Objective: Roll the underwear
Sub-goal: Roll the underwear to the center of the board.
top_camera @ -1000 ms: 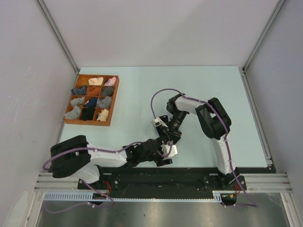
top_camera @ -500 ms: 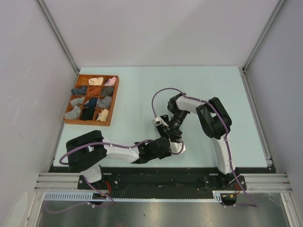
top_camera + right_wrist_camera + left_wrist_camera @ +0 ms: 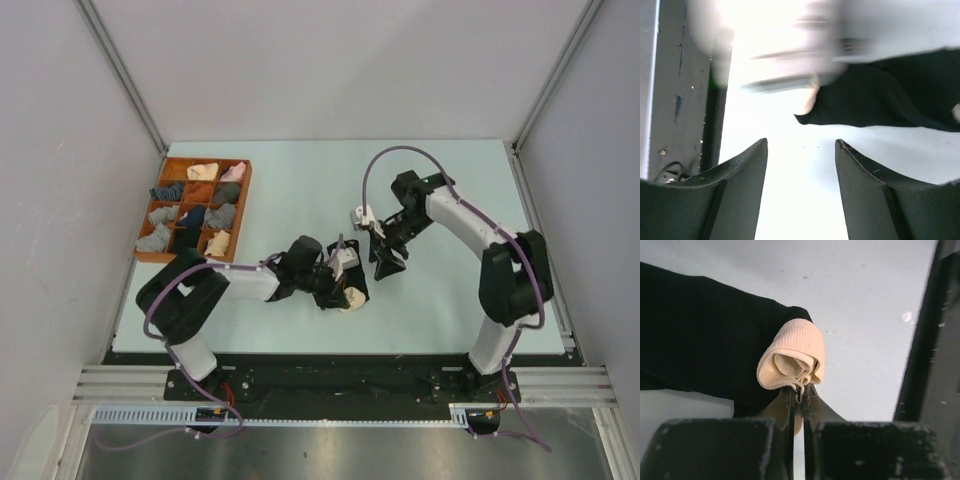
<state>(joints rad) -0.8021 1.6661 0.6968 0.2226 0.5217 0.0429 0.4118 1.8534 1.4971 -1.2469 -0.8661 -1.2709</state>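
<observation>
The left gripper [image 3: 800, 394] is pinched shut on the cream edge [image 3: 792, 355] of the underwear [image 3: 705, 335]. That edge is curled into a small soft roll right at the finger tips. The black part lies flat on the table [image 3: 300, 190] next to it. The underwear sits in the near middle of the table, between the two arms.

The right gripper [image 3: 801, 145] has its fingers apart and nothing in them. It hangs near the underwear on the far right side and does not seem to touch it. Its own view is blurry, so I cannot be sure.

The job looks only just begun, because just the edge is curled. To do this step well, I think the left gripper should turn the little roll over onto the black cloth, slowly. The pinch should stay firm so the curl does not pop open. The roll should go straight, so both ends come out even. The cloth is soft and floppy and may slide or bunch up. The right gripper could press the black part down to hold it flat.

There is lots of bare table on the far side and to the right. The near edge of the table is not far from the underwear, so rolling away from it seems safer. The tray [image 3: 185, 260] of small bundles [image 3: 203, 171] is well apart on the left and not in the way. The two grippers are near each other, so they must take care not to bump.
</observation>
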